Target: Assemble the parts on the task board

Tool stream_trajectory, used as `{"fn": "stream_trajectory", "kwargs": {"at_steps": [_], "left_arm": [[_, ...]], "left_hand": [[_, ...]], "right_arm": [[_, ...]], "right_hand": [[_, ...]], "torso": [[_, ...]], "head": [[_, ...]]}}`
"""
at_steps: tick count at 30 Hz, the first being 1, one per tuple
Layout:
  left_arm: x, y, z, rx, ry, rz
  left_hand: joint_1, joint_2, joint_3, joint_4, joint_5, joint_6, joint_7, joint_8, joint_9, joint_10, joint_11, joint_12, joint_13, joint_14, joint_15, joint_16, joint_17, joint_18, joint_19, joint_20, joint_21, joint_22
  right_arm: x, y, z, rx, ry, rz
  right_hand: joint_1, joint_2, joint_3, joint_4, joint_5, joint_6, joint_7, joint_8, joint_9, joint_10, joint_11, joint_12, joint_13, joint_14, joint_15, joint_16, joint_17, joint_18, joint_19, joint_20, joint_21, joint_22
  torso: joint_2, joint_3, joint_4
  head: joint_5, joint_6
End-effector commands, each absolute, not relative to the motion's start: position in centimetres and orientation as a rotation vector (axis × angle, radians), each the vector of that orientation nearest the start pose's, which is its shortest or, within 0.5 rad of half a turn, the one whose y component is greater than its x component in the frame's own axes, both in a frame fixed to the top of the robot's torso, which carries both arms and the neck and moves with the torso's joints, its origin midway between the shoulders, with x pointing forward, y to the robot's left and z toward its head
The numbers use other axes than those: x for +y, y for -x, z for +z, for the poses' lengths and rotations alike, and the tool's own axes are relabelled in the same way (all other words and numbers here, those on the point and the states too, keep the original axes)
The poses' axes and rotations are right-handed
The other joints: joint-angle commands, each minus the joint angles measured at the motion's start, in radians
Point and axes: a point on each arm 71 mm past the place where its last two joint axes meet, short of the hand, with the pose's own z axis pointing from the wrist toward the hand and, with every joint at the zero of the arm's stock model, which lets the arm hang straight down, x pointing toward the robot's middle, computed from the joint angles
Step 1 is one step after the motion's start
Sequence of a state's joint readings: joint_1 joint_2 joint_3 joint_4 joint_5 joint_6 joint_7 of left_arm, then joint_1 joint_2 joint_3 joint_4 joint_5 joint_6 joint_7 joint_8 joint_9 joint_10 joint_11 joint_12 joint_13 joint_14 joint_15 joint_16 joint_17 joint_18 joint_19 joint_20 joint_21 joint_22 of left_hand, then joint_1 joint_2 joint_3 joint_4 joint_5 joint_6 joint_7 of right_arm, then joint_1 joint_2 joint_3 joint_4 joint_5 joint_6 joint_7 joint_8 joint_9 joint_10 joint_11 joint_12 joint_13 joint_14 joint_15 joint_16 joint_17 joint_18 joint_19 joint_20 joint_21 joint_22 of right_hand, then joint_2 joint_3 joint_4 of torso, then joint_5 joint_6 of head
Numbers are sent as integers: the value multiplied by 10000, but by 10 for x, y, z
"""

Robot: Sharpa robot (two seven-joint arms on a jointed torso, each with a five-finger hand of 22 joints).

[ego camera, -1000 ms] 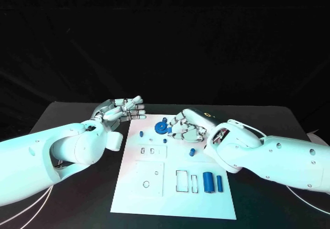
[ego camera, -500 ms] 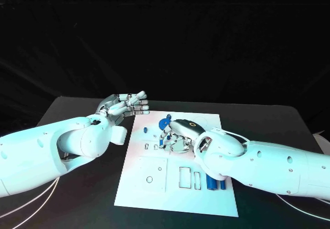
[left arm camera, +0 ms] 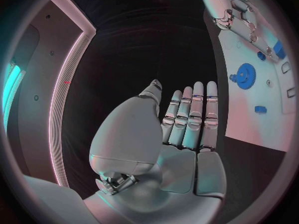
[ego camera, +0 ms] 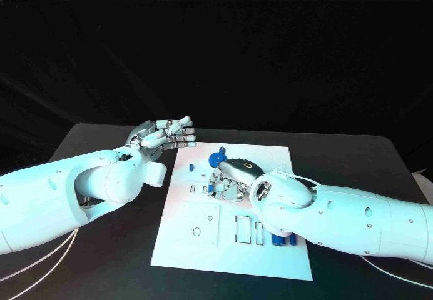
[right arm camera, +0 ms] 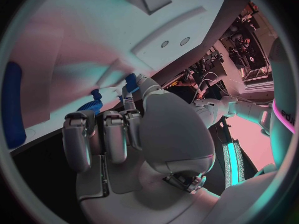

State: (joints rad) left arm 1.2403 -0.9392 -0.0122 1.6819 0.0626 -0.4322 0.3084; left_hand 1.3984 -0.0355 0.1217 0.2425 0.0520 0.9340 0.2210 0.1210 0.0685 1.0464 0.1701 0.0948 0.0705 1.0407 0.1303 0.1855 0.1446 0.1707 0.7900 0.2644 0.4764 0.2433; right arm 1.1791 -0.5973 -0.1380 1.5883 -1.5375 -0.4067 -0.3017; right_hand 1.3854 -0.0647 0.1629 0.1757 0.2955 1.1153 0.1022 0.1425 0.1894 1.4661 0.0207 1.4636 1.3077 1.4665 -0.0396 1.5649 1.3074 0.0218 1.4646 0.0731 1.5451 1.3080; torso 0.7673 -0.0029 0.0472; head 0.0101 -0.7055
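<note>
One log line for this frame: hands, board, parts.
left robot hand: open, off board | right robot hand: fingers down on white board | blue gear: beside it

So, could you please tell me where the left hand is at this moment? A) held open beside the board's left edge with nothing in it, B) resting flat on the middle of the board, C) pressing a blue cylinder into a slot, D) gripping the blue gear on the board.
A: the left hand is off the task board, its fingers straight and apart, holding nothing; the blue gear stands untouched by it.
</note>
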Motion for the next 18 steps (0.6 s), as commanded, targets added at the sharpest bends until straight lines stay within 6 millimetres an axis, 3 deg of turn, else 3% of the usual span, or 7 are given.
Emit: {"fn": "stream_trajectory", "kwargs": {"at_steps": [1, 18], "left_arm": [[215, -470, -144, 14045, 12114, -15165], [215, -470, -145, 14118, 12131, -15186]], "left_hand": [[27, 43, -19, -40, -6, 24, 51, -69, -11, 3, 39, -44, -6, -14, 29, -52, 15, 89, -76, 21, 56, 10], [19, 49, -26, -34, -6, 24, 50, -77, -10, 5, 39, -53, -5, -14, 31, -59, 19, 90, -85, 25, 64, 13]], "right_arm": [[-67, -439, -214, 16759, 2693, 7346], [-65, -440, -216, 16797, 2866, 7127]], "right_hand": [[-126, 8, -33, 54, -8, 29, -55, 5, 69, 195, -14, -30, 1484, 1043, -44, 59, 2634, -129, 825, -56, -21, 2385], [-152, -114, -45, 12, -37, -72, -9, -47, 54, 148, 22, -82, 1438, 1043, -18, 59, 2634, -117, 792, -40, -61, 2353]], "torso": [[3, 7, -7], [-5, 5, -3]], "head": [[36, -31], [54, -46]]}}
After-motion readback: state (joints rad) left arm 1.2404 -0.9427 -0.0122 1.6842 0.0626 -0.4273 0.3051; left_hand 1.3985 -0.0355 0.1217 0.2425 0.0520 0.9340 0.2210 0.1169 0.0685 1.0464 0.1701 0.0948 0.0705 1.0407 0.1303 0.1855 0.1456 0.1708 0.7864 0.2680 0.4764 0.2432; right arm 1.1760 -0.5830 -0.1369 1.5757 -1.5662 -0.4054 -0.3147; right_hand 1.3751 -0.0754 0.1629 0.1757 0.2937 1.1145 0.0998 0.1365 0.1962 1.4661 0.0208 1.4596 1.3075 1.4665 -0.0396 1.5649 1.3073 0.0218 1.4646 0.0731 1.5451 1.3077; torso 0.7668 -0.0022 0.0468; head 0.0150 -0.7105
